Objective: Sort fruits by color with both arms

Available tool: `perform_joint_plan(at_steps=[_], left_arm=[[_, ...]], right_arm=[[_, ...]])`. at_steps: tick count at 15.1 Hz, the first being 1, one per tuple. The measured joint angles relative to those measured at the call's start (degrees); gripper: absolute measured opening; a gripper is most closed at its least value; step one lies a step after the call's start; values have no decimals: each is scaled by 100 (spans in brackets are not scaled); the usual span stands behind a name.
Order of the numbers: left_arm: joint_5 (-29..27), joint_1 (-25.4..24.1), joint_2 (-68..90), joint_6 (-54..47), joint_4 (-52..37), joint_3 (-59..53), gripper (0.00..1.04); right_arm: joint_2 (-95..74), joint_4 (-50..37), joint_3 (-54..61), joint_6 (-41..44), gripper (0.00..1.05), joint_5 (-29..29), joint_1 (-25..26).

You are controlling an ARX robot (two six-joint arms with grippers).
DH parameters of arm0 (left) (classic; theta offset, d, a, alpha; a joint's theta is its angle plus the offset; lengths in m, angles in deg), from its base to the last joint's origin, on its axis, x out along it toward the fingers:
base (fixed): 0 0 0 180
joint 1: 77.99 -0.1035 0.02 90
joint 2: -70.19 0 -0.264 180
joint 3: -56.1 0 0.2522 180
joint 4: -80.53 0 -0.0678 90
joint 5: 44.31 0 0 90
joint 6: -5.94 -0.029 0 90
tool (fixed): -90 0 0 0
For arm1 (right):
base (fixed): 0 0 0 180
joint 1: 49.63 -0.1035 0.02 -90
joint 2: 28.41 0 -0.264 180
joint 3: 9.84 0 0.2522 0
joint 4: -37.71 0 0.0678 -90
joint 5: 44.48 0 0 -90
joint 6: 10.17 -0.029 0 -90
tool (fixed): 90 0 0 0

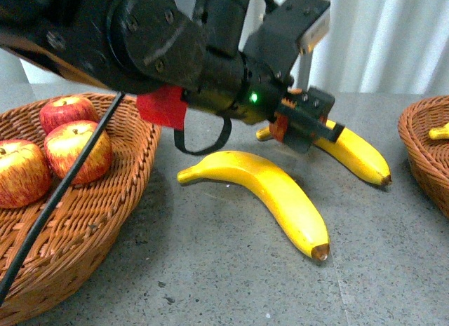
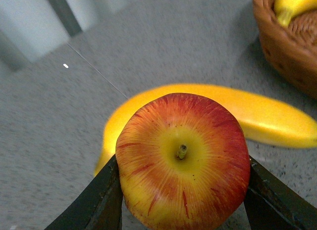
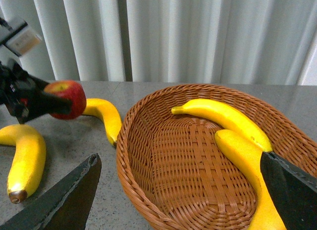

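The left gripper (image 2: 182, 161) is clamped on a glossy red apple (image 2: 183, 136) streaked with yellow, its short stem facing the wrist camera. It is seemingly held clear of the grey table (image 1: 210, 270), with the far banana (image 1: 358, 154) just beyond it, and in the front view the left arm (image 1: 161, 45) hides the apple almost wholly. A second banana (image 1: 270, 189) lies nearer, between the left basket (image 1: 133, 193) holding three apples (image 1: 77, 151) and the right basket (image 3: 198, 87) holding two bananas (image 3: 223, 116), above which the right gripper (image 3: 179, 158) hangs with fingers spread wide, holding nothing
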Motion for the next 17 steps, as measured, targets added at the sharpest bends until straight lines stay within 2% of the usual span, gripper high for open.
perform_joint_plan(at_steps=[2,3,4,5,6,9,14,15,17], left_arm=[[-568,63,-835,72,-201,-243,60],[-1051,72,-1266,223,-326,-452,60],[-2562,87,-2369,647,-538,-1644,59],[-3814,90,-3823,1246,-713,-3145,59],[-4400,-170,-4669,1891,-470,-4249,59],[-4487,-387,-4896,2144,-343,-4535,59],[-4470,-446,-4953,2310,-291,-4638,59],[-4457,-444,-4953,2358,-289,-4656,62],[-4376,-332,-4953,2452,-293,-4690,84]], right_arm=[[0,-2,0,0,98,0,0],[0,0,0,0,98,0,0],[0,0,0,0,98,0,0],[0,-2,0,0,98,0,0],[0,0,0,0,98,0,0],[0,-2,0,0,98,0,0],[0,-2,0,0,98,0,0],[0,-2,0,0,98,0,0],[0,0,0,0,98,0,0]])
